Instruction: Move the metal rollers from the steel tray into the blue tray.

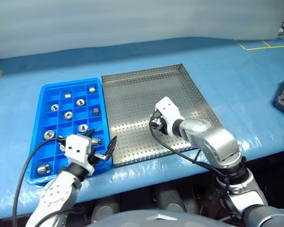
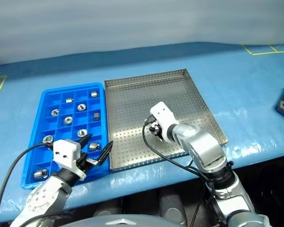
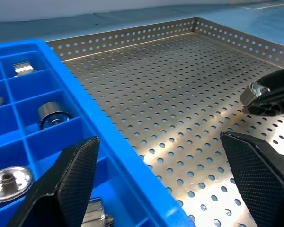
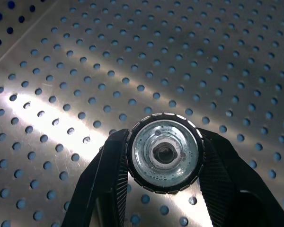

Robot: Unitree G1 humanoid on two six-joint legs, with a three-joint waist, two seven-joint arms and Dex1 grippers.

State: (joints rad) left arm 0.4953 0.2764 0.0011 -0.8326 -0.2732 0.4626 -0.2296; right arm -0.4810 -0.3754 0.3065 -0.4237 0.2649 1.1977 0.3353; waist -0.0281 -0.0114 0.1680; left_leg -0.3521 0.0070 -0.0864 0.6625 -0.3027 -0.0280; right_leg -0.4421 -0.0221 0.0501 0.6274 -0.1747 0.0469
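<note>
Over the steel tray (image 1: 189, 90), toward its near edge, the right gripper (image 4: 164, 163) pinches one metal roller (image 4: 164, 152) between its two black fingers (image 4: 106, 179), one finger pressed to each side of the roller's ridged rim. The roller's flat face with its centre hole faces the wrist camera, and perforated sheet lies behind it; whether the roller touches the sheet cannot be told. Just beside the steel tray's left rim sits the blue tray (image 1: 44, 101), with the other metal rollers (image 1: 68, 115) lying singly in several of its square compartments, from the far rows down to the near left corner. At the blue tray's near right corner the left gripper (image 1: 102, 149) hangs with its fingers spread wide, one over the blue compartments and one over the steel tray, holding nothing.
</note>
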